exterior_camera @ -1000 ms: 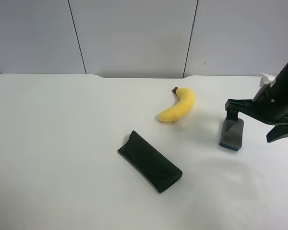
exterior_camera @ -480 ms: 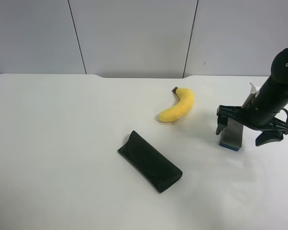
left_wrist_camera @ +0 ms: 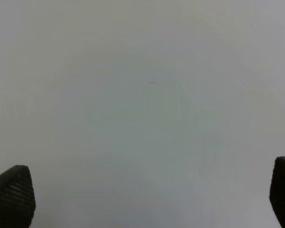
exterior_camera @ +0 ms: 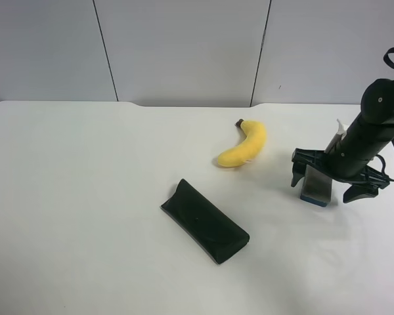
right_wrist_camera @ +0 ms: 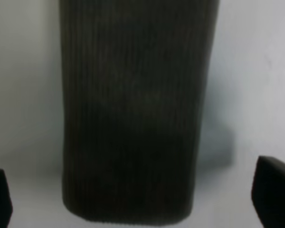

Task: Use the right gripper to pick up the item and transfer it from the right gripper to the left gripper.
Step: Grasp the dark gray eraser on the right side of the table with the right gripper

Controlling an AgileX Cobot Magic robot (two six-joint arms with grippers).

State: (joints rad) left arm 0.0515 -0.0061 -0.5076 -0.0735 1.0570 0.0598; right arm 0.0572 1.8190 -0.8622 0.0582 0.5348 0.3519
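A yellow plush banana [exterior_camera: 244,144] lies on a white flat table [exterior_camera: 85,197], toward its far side in the exterior high view. A long dark-green fabric pouch [exterior_camera: 205,221] lies nearer the camera than the banana and a little to the view's left of it, well apart. A small rectangular board eraser with a grey felt top and blue base [exterior_camera: 316,184] lies to the view's right of the banana, slightly nearer the camera. The black two-jawed right gripper [exterior_camera: 324,188] straddles the eraser, one jaw on either side, neither touching it. The black left gripper [left_wrist_camera: 147,194] hangs over the table with its jaws wide; where it is relative to the banana cannot be told.
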